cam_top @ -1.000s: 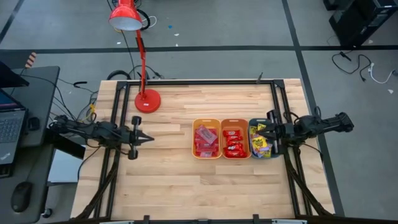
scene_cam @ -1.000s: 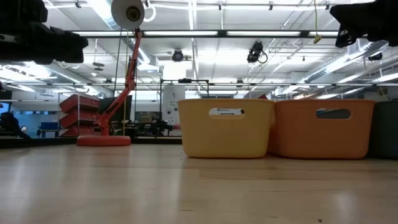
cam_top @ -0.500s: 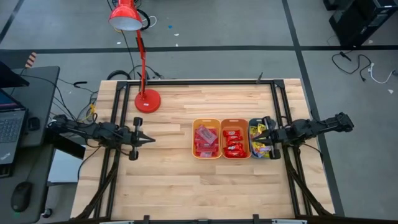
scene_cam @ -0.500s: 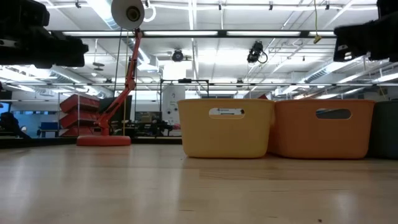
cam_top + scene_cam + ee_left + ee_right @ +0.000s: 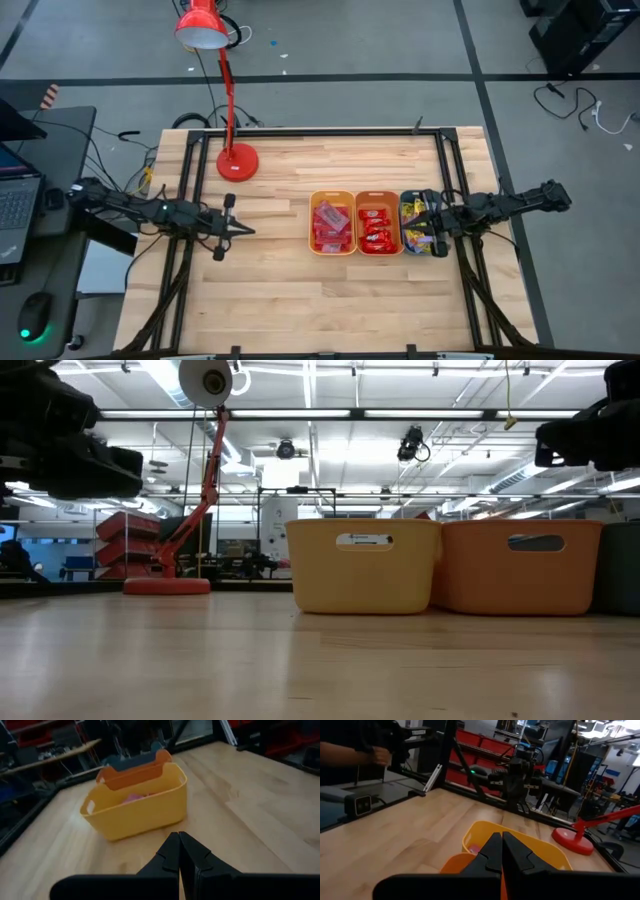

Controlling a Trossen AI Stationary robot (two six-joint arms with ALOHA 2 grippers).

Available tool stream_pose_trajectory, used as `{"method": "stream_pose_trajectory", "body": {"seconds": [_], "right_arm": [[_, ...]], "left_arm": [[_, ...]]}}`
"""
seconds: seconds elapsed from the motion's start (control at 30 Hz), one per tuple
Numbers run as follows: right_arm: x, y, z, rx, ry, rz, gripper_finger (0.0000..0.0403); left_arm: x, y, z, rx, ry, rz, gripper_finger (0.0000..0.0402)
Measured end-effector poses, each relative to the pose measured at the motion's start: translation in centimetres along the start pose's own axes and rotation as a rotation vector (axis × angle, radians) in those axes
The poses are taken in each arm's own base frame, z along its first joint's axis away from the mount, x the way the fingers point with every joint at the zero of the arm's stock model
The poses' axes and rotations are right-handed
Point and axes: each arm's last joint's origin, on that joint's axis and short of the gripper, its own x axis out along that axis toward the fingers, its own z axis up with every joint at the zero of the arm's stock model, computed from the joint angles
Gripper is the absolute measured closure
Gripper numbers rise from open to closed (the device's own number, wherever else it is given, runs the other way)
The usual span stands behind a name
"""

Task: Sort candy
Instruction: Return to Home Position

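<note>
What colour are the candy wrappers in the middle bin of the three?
The wrappers are red, seen best in the high view, inside the orange middle bin.

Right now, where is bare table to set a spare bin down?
Free: the table strip from the bins to the edge opposite the lamp base; the gap between left tool and bins. Crowded: the right side, where the right tool hangs over the teal bin.

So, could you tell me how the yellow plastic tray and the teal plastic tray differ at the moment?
The yellow plastic tray holds reddish candy; the teal plastic tray holds yellow packets. The yellow tray lies uncovered; the right gripper hangs over the teal tray. Both stand in one row on the wooden table.
</note>
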Motion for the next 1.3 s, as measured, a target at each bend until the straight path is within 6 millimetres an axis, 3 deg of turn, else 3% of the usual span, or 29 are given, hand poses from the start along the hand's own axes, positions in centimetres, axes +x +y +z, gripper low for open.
{"method": "stream_pose_trajectory", "body": {"seconds": [0.3, 1.3], "right_arm": [[0.0, 0.0, 0.0, 0.024, -0.004, -0.004, 0.0402], [0.0, 0.0, 0.1, 0.021, -0.006, -0.005, 0.0402]], "left_arm": [[-0.2, 0.5, 1.9, -0.100, -0.196, 0.049, 0.0396], [-0.2, 0.5, 2.0, -0.099, -0.202, 0.050, 0.0394]]}}
